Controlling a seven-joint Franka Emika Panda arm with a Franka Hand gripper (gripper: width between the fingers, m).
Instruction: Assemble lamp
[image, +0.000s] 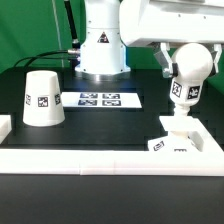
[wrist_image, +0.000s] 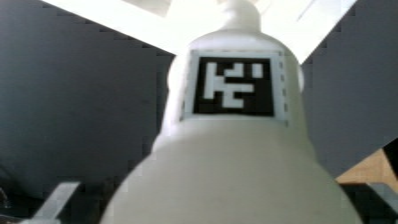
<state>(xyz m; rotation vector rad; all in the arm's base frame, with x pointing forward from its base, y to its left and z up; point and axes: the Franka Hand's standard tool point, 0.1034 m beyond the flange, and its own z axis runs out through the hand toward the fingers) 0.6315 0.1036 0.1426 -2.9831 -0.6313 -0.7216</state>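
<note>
Standing stem-down on the base (image: 176, 143) at the exterior view's right, the bulb (image: 186, 88) looks seated or nearly so, the gripper (image: 190, 58) clamped around it, while the shade (image: 42, 98) sits well apart at the left, not yet fitted.

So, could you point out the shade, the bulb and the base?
shade (image: 42, 82): exterior view, on its wall above the tag.
bulb (image: 191, 62): exterior view, on its round head.
base (image: 188, 141): exterior view, on its top face.
</note>
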